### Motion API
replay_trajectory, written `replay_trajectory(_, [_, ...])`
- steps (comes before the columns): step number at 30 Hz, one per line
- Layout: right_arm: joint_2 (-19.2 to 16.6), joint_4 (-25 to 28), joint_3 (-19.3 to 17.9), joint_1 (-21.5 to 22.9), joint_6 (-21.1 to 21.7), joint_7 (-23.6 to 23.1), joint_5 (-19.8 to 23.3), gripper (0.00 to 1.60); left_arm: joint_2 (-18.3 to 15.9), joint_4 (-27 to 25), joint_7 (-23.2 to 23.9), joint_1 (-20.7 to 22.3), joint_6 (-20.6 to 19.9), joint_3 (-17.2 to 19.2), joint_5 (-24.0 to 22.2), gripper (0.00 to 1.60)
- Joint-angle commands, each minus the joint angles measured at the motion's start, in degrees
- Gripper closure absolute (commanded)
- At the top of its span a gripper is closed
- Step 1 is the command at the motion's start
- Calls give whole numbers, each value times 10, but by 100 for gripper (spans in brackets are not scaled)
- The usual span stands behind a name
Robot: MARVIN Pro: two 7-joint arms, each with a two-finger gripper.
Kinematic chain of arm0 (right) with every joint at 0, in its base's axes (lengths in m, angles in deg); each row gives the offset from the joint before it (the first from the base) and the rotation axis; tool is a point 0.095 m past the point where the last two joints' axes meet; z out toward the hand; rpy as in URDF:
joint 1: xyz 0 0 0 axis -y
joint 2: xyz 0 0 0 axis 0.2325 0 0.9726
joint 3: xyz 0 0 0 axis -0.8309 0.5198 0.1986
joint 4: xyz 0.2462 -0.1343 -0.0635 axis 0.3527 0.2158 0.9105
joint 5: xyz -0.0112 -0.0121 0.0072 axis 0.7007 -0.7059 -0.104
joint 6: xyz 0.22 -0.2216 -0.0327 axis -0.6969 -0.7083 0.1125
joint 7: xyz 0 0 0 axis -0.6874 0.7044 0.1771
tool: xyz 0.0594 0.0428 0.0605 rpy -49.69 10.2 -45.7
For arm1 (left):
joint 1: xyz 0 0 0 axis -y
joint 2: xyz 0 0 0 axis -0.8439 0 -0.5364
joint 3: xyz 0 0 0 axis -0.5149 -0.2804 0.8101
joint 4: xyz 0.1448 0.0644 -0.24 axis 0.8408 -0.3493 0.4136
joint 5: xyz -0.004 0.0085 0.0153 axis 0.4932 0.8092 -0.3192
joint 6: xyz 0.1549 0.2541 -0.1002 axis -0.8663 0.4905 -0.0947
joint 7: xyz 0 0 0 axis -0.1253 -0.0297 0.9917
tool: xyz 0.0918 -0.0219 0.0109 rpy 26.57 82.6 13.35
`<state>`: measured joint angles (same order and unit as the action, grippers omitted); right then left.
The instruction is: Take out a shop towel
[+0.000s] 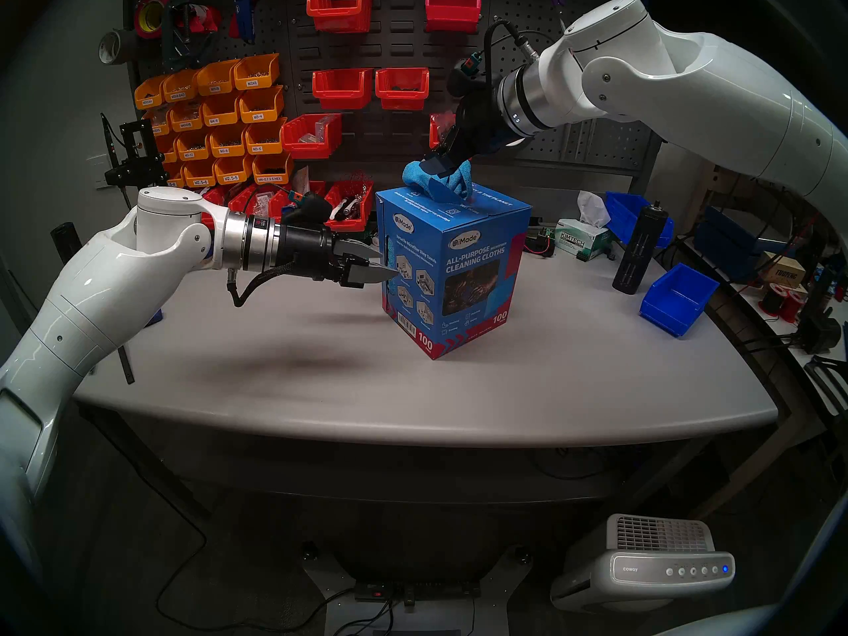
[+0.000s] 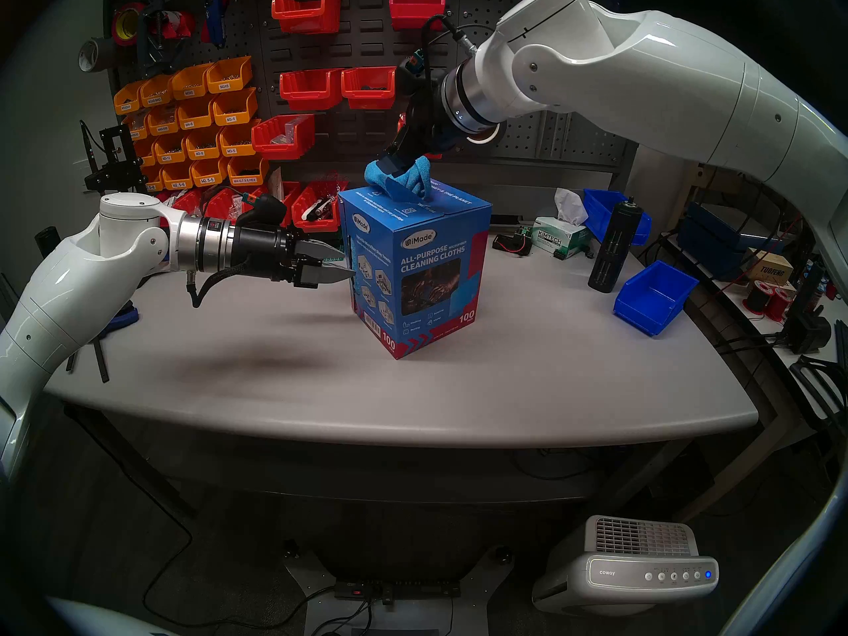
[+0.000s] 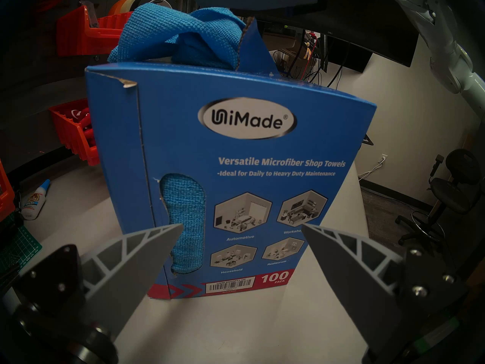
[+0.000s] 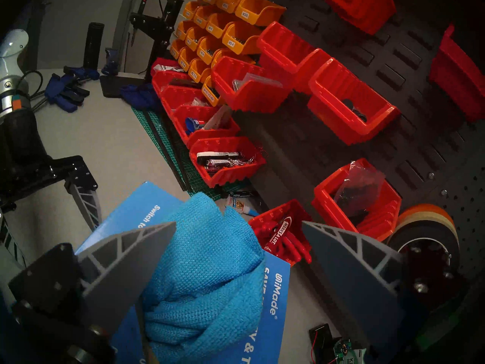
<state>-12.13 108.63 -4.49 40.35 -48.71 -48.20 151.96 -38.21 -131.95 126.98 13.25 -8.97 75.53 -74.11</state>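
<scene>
Two claws frame a blue carton (image 1: pixel 454 272) on the grey table (image 1: pixel 321 373), printed "UniMade", "ALL-PURPOSE CLEANING CLOTHS", "Versatile Microfiber Shop Towels" and "100 PACK". The shop towel (image 1: pixel 447 178) bunches out of the carton's top slot. Spread wide, the right claw (image 4: pixel 238 227) straddles that bunch without pinching it. Spread too, the left claw (image 3: pixel 242 225) faces the carton's side. A "KIMTECH" box (image 1: pixel 579 240) sits behind.
</scene>
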Motion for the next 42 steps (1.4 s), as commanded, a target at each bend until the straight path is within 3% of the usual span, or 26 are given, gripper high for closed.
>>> replay_trajectory(1, [-4,6,-23,15,-5,44,8,0,-1,-1,-1,16,2,14,-5,0])
replay_trajectory(11, [2,5,-13,19,10,77,15,0,-1,-1,-1,16,2,14,-5,0])
replay_trajectory(33, [7,7,-14,17,33,87,38,0,-1,-1,-1,16,2,14,-5,0])
replay_trajectory(42, [3,8,-19,-6,28,174,90,0,-1,-1,-1,16,2,14,-5,0])
